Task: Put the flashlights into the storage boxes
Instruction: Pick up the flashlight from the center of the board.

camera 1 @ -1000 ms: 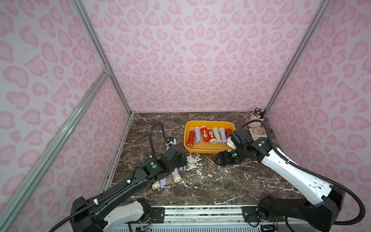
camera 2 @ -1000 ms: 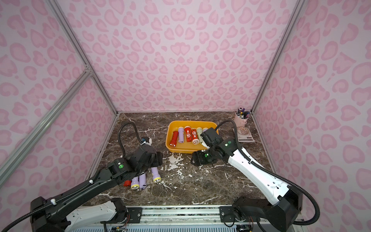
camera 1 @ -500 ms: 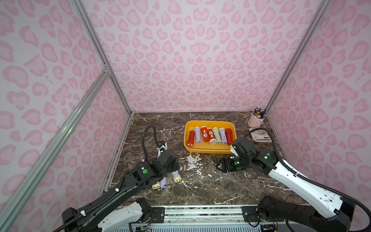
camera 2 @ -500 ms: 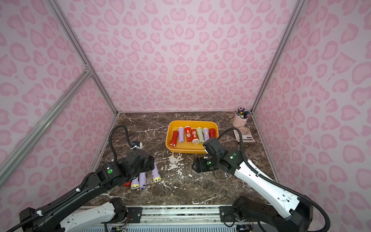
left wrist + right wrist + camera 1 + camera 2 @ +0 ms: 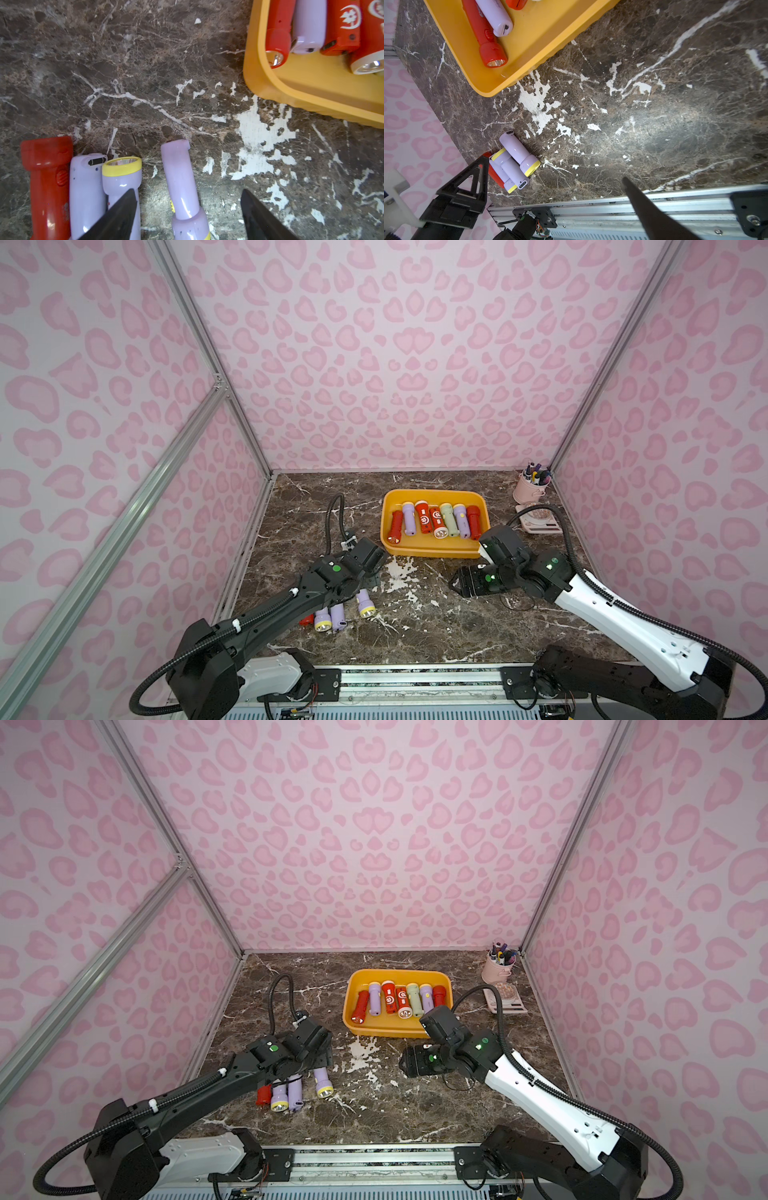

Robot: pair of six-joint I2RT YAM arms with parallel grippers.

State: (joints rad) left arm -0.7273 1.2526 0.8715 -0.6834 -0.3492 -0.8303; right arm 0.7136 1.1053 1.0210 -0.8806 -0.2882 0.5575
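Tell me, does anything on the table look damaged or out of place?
Yes. The table finish seems flaked off, leaving white patches just in front of the tray. Four flashlights lie outside the tray, close together.

You have dark brown marble-patterned tabletop, with white chipped patches mid-surface. Toward back centre: shallow yellow-orange plastic tray. Back right corner: pale pink pen cup, small pink scale-like stand just in front of it. Front left, your loose items lie flat: red plastic flashlight and two lilac flashlights touching side by side, third lilac yellow-headed flashlight slightly apart.
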